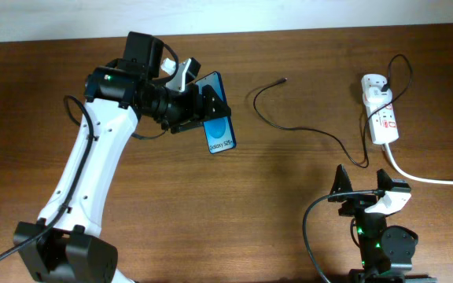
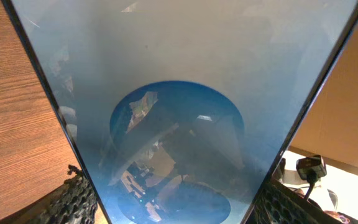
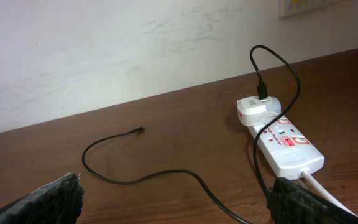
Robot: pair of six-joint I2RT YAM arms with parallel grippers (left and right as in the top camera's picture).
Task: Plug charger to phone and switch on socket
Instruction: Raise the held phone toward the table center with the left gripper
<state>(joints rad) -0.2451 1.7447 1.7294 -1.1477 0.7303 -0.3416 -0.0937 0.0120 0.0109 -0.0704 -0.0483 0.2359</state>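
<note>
My left gripper [image 1: 204,106] is shut on the phone [image 1: 219,118], a slim blue-screened handset with dark text, held above the table at the upper left. In the left wrist view the phone [image 2: 179,106] fills the frame between the fingers. The charger [image 1: 305,130] is a thin black cable lying loose on the table, its connector tip [image 1: 285,79] free at the back middle. It runs to a white adapter plugged into the socket [image 1: 381,118], a white power strip at the right. My right gripper [image 1: 362,182] is open and empty at the front right. The charger [image 3: 166,177] and socket [image 3: 284,146] show in the right wrist view.
The socket's thick white cord [image 1: 431,178] runs off the right edge. A pale wall [image 3: 135,43] stands behind the brown wooden table [image 1: 163,212].
</note>
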